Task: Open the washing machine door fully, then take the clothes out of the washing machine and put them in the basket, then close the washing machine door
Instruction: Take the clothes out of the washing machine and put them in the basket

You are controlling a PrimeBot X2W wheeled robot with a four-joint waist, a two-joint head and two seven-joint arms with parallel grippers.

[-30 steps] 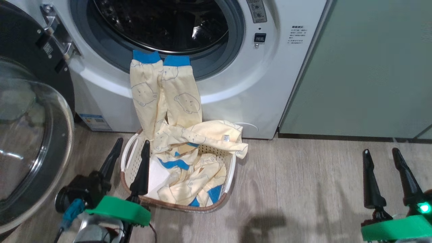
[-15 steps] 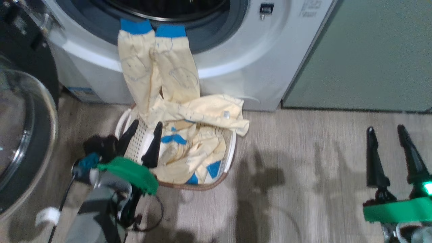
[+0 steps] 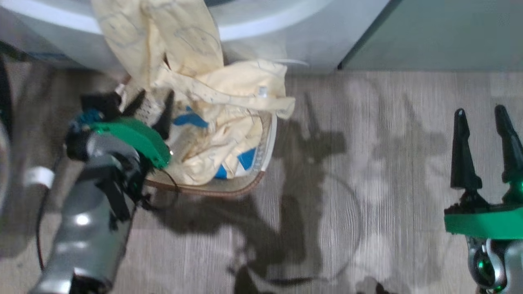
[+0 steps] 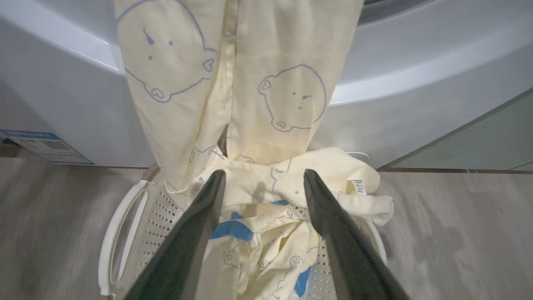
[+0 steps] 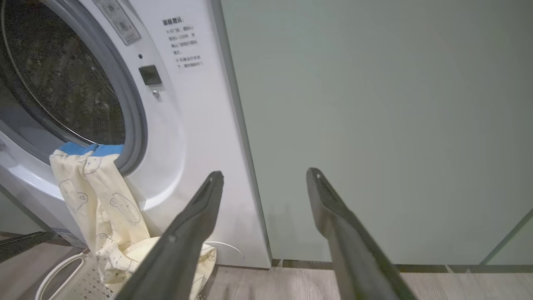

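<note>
Wood floor [image 3: 367,163]. Mid-unload: clothes [image 4: 250,83] hang from washing machine [image 4: 416,83] into basket [image 4: 120,225], 12 o'clock of left gripper [image 4: 264,173]; its & right gripper [image 5: 264,173] fingers wide, empty. Next prob.: pinch, tug down.

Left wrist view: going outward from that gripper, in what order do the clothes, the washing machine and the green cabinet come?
1. clothes, right at the left gripper fingertips.
2. washing machine, behind the hanging garment.
3. green cabinet, farther off to the right.

Left tool [image 3: 155,96] and right tool [image 3: 480,110]: long dark tapered fingers [image 3: 463,155], green brackets [image 3: 482,226]; blurred grey forearm [image 3: 88,220], seemingly trailing black cable [image 3: 39,232].
</note>
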